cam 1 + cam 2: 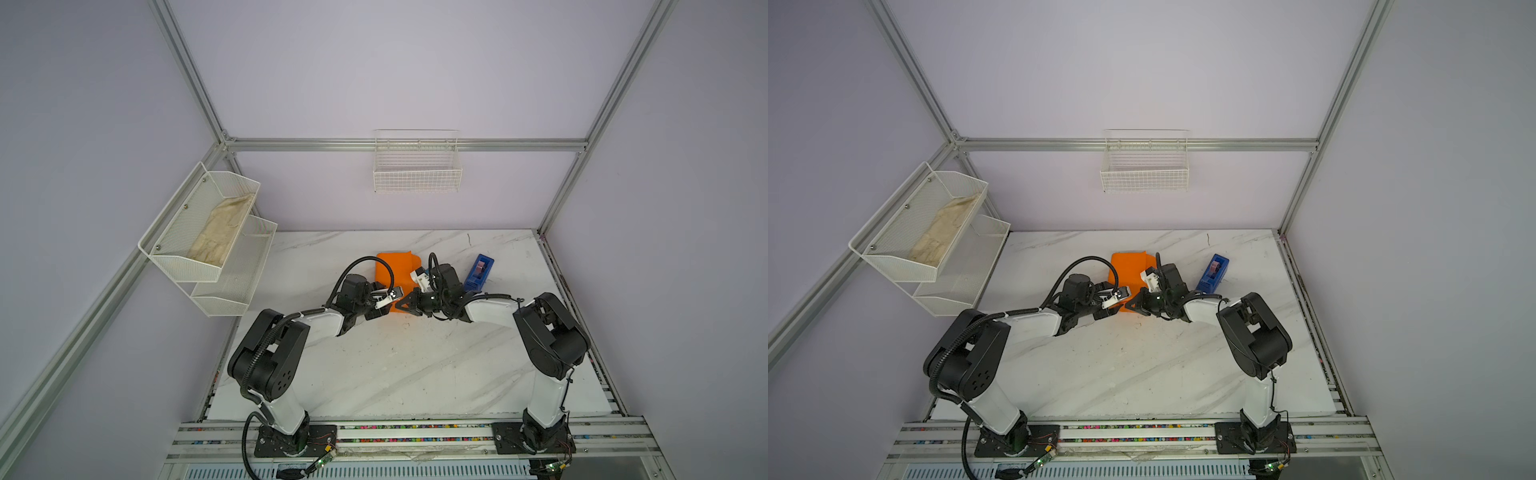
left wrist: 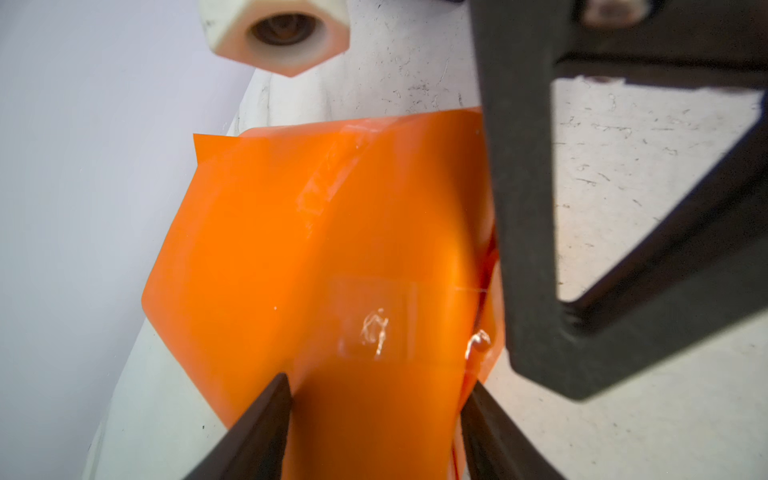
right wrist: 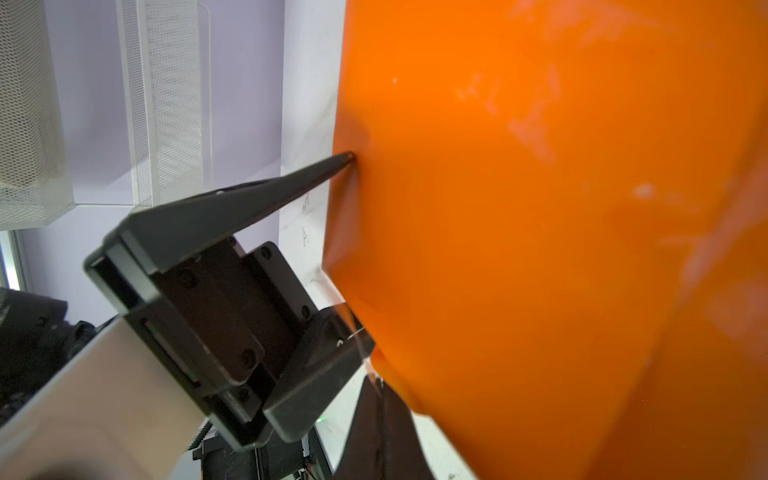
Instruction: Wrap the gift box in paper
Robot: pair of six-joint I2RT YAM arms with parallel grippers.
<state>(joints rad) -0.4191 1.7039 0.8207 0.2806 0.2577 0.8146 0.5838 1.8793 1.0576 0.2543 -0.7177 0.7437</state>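
The orange paper (image 1: 401, 266) is folded up into a parcel, sitting mid-surface (image 1: 415, 374) toward the far side, with a blue tape dispenser (image 1: 478, 272) near it on the right. At the parcel's near-left end the left hand (image 2: 378, 378) has its fingers (image 2: 266, 415) spread fairly wide, paper between them, tips pressed into it. The right hand (image 1: 400, 306) is pinched fully closed against the parcel's near edge. Can't tell if it's got anything.
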